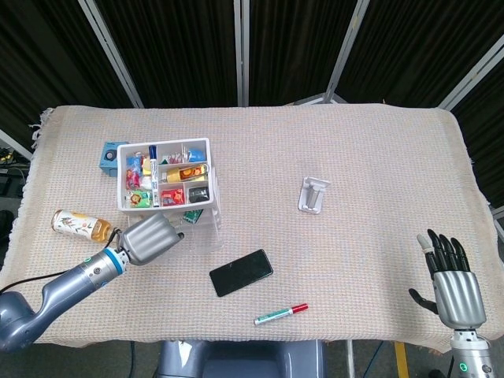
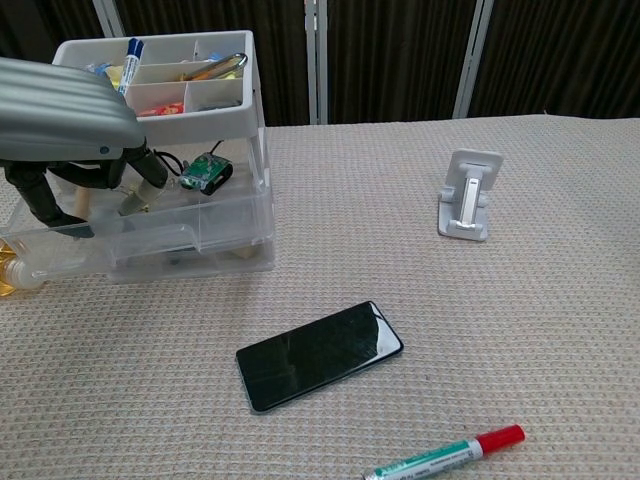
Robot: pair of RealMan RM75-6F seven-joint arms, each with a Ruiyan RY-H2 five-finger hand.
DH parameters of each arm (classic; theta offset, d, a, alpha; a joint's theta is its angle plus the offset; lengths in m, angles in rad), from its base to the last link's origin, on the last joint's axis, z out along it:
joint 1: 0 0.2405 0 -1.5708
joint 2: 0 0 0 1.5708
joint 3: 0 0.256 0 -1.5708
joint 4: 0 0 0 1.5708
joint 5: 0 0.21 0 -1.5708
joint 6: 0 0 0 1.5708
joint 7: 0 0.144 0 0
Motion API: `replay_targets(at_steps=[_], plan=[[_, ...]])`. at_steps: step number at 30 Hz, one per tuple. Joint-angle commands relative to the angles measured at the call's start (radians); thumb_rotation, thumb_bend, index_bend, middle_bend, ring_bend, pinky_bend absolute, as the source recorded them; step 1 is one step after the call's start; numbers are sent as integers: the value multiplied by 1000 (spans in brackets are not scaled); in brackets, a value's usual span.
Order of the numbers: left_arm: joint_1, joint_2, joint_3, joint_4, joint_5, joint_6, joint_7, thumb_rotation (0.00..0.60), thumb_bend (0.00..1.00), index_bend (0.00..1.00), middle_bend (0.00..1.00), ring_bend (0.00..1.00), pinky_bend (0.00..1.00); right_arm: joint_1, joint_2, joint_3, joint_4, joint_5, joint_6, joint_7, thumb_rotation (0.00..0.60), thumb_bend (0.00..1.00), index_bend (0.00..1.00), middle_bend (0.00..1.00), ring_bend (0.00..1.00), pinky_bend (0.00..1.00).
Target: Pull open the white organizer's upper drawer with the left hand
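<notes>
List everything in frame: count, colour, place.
organizer: 1, white with clear drawers, table's left, top tray full of small items
bottle: 1, amber, lying left of organizer
box: 1, blue, behind organizer's left corner
phone: 1, black, flat, near front centre
marker: 1, green with red cap, front of phone
phone stand: 1, white, right of centre
cloth: 1, beige, covering table
left hand: at organizer's drawer front
right hand: fingers spread, front right edge, holding nothing
</notes>
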Motion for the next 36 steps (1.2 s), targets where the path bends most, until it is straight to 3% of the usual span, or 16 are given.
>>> replay_targets(at_steps=[1, 16, 26, 31, 36], plan=[[7, 12, -4, -10, 4, 14, -1, 600, 332, 593, 971, 918, 773, -1, 1, -1, -1, -2, 2, 0, 600, 0, 0, 0, 0, 0], [124, 122, -39, -82, 50, 230, -83, 600, 333, 600, 971, 918, 773, -6, 13, -9, -11, -23, 17, 17, 600, 0, 0, 0, 0, 0], [295, 149, -3, -97, 114, 455, -151, 600, 376, 616, 971, 918, 773, -9, 25, -16, -19, -36, 21, 36, 600, 0, 0, 0, 0, 0], [394, 128, 21, -89, 129, 571, -124, 600, 392, 624, 971, 918, 773, -8, 31, -15, -24, -35, 20, 43, 600, 0, 0, 0, 0, 0], [489, 29, 48, -50, 113, 648, -87, 600, 392, 648, 971, 918, 773, -9, 36, -14, -29, -34, 20, 51, 600, 0, 0, 0, 0, 0]])
